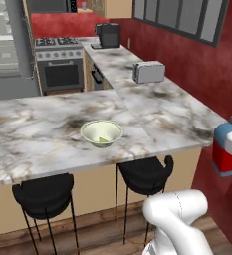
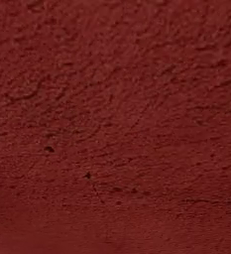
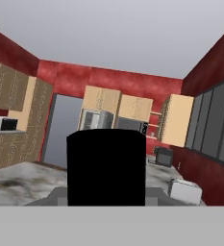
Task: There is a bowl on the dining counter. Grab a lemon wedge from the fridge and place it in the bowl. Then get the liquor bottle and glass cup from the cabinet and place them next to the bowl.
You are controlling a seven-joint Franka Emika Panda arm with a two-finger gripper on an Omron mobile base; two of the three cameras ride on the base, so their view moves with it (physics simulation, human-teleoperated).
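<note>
A pale bowl (image 1: 101,133) is seen on the marbled dining counter (image 1: 33,129), near its front edge, above two black stools (image 1: 44,197). A small yellow-green lemon wedge (image 1: 103,140) lies inside the bowl. At the right edge of the left base view, a black bottle is held up beside the counter's end. In the hand view the black bottle (image 3: 106,167) blocks the middle. The gripper is clamped on the bottle. A toaster (image 1: 148,72) stands on the far worktop.

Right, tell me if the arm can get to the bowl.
Probably yes: the bowl sits near the front edge of the dining counter, bare marble around it. The arm stands in front of the stools, though it seems to carry the liquor bottle.
</note>
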